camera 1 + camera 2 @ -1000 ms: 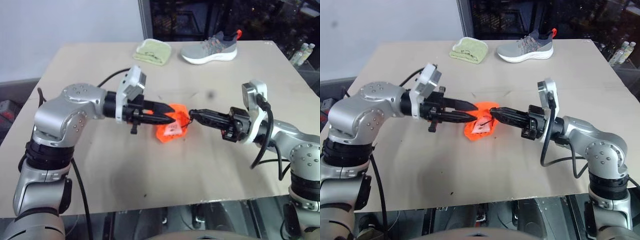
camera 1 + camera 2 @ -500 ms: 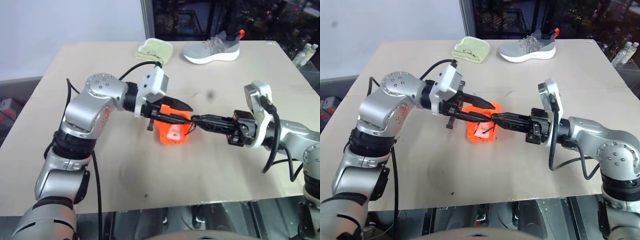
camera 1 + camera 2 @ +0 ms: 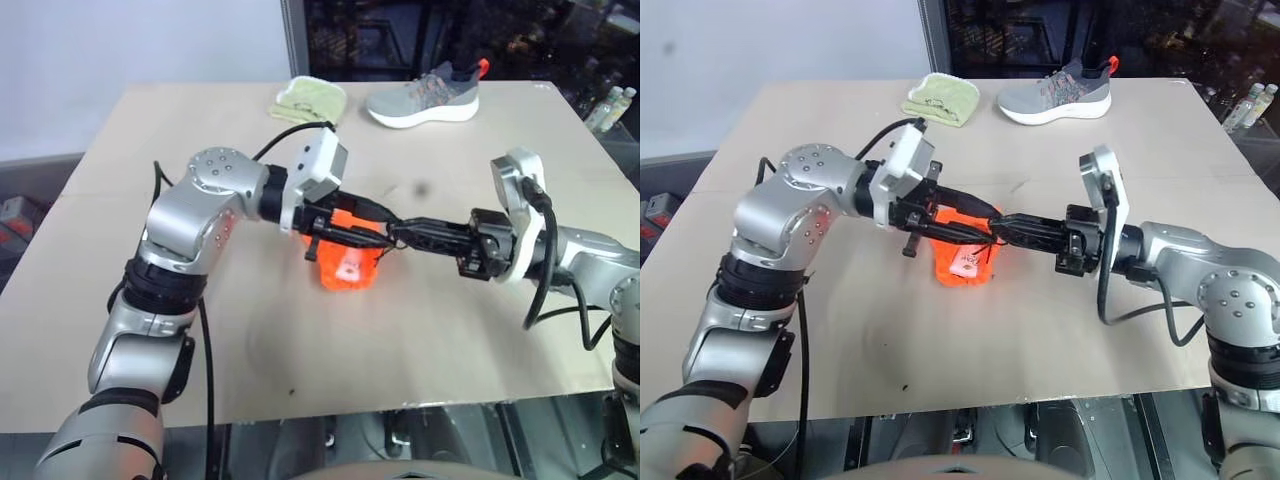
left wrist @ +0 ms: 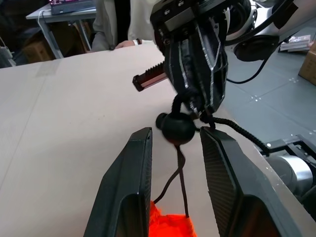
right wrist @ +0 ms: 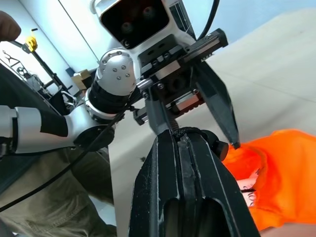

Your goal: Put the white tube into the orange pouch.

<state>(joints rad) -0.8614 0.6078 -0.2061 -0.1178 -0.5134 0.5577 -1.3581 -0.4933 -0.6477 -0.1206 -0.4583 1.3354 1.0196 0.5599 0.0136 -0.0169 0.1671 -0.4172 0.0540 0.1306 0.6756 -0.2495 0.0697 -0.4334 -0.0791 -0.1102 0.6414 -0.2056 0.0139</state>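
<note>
- On the tan table top (image 3: 470, 330), at the far edge left of centre: a light green folded cloth (image 3: 308, 100), well apart from everything else.
- Reaching in from the left, the left gripper (image 3: 377, 227), black fingers partly spread with a clear gap between them. Nothing clamped. In the left wrist view, the two fingers (image 4: 129, 187) flank a round black cord toggle (image 4: 175, 127) without visibly pressing on it.
- Below and between the grippers: the bright orange fabric pouch (image 3: 345, 264), bunched rather than flat. Gathered end below the fingertips, the whole pouch down on the table. Small white label on the face that looks toward the camera.
- From the gathered end, a thin dark drawstring cord (image 4: 182, 185) rising to the toggle.
- Meeting it from the right, the right gripper (image 3: 396, 233), fingers pressed fully together, pinching the drawstring cord beside the toggle; pointing roughly level toward the left gripper, tip to tip.
- White squeeze tube: place cannot be told.
- At the far edge right of centre: a grey sneaker with a white sole (image 3: 425, 96), toe toward the cloth.
- Beyond the table's far right corner: small pale bottles (image 3: 612, 106).
</note>
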